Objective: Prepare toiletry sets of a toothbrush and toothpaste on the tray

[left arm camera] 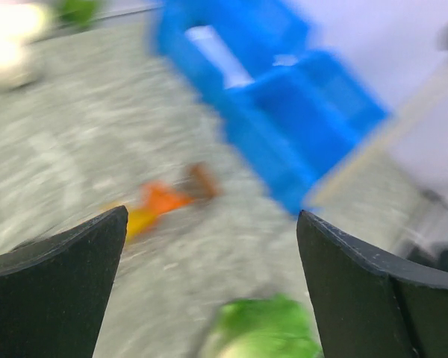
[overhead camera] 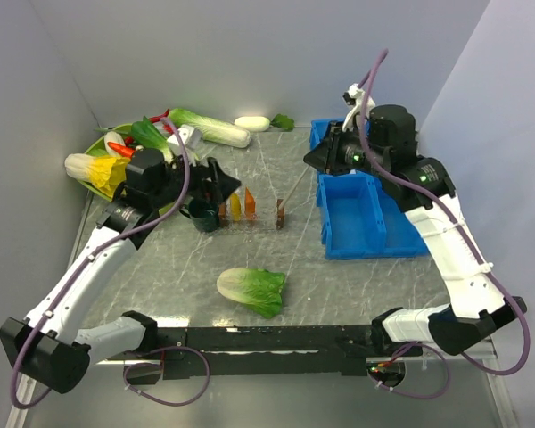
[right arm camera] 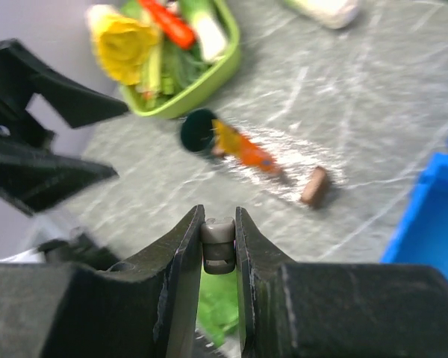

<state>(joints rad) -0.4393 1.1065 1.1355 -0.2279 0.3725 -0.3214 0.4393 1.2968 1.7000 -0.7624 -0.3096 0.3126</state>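
We log bare tabletop at 6 o'clock of the clear tray, as far as a napa cabbage. Blue bins sit close at its 3 o'clock. The tray holds yellow toothpaste beside orange toothpaste, with a brown block at its right end. At the tray's 1 o'clock, the right gripper pinches the pale, slim toothbrush. The left gripper gapes wide and empty.

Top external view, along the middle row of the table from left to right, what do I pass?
dark green cup, yellow toothpaste tube, orange toothpaste tube, small brown block, blue bin
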